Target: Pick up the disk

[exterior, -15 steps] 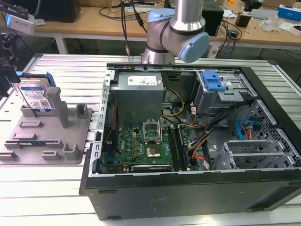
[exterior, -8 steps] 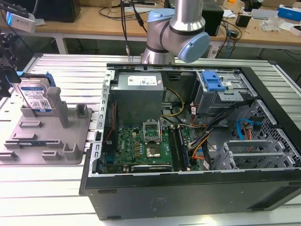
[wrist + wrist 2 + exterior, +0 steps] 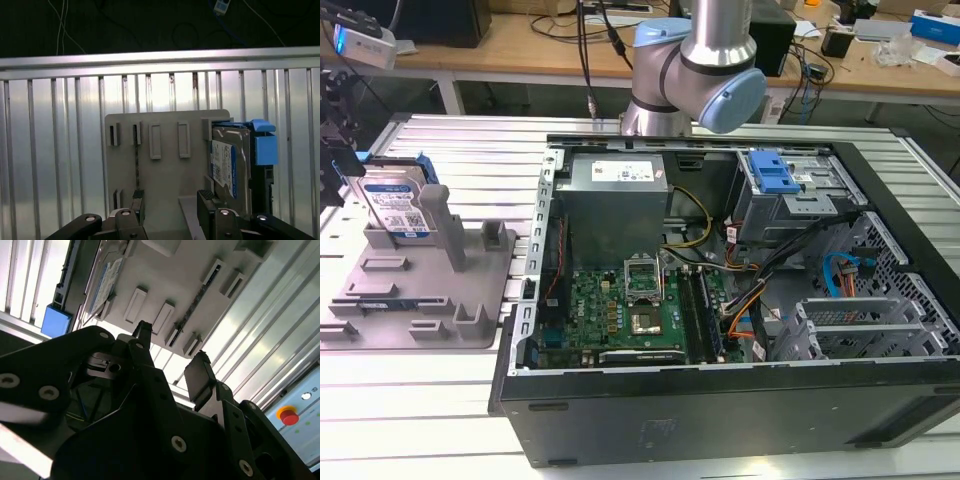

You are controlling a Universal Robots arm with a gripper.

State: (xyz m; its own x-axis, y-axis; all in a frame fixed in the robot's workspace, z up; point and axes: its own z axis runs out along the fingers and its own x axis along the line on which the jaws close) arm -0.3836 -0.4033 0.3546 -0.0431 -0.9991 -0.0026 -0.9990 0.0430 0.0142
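You're pretty much at the start of this one. The disk (image 3: 393, 205) hasn't been lifted yet. It's standing on edge in its slot at the far corner of the grey fixture tray (image 3: 420, 325), out around 9 o'clock in the exterior view. The tray is on the slatted table (image 3: 450, 140), just beside the open computer case (image 3: 720, 420), which takes up the middle and the 3 o'clock side. The label face and the blue side rail both show fine in the first wrist view.

Your tool (image 3: 171, 206) is hanging over the tray with its jaws spread wide and nothing between them. Going by the first wrist view, the disk sits off to one side of the fingers (image 3: 206, 202). It's near one of them but not in the gap, and I can't make out any contact.

My read is that the approach is mostly done, but the tool isn't lined up on the disk. The grasp and the lift are both left to do.
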